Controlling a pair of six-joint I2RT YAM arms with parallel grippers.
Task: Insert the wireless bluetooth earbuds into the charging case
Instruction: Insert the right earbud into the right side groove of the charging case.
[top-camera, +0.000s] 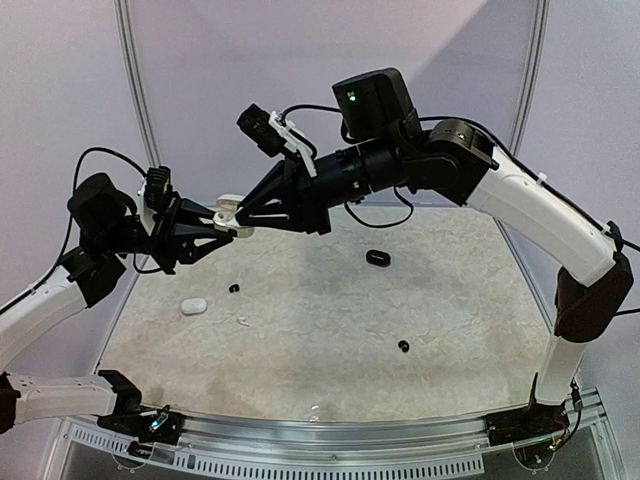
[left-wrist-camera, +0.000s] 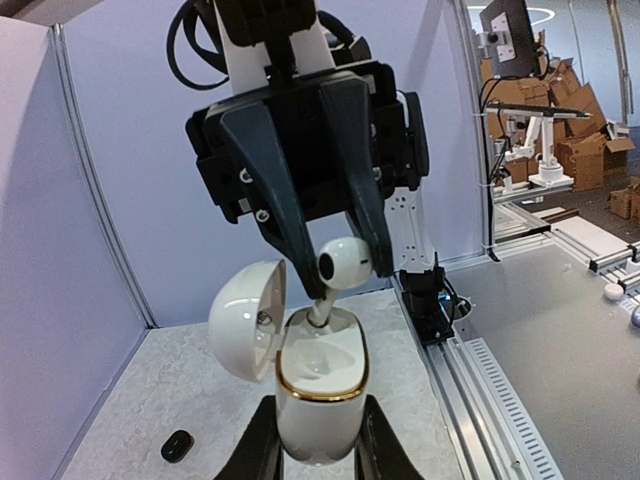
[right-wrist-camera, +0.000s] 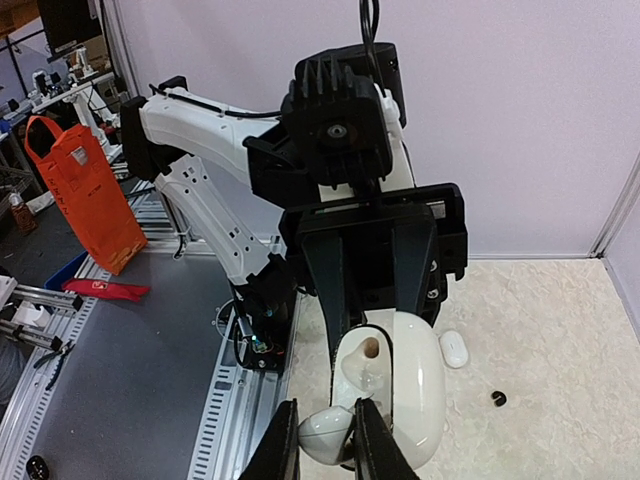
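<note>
Earbud (left-wrist-camera: 345, 262) stem-down over open case (left-wrist-camera: 320, 390), pinched by right gripper (right-wrist-camera: 323, 435), left gripper (left-wrist-camera: 318, 425) clamping case

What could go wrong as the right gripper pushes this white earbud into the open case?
1. The white earbud sits tilted, its stem just at the slot; pushing may jam it or twist it from the right gripper.
2. The case hangs in mid-air, pinched only by the left gripper; downward force might slide it.
</note>
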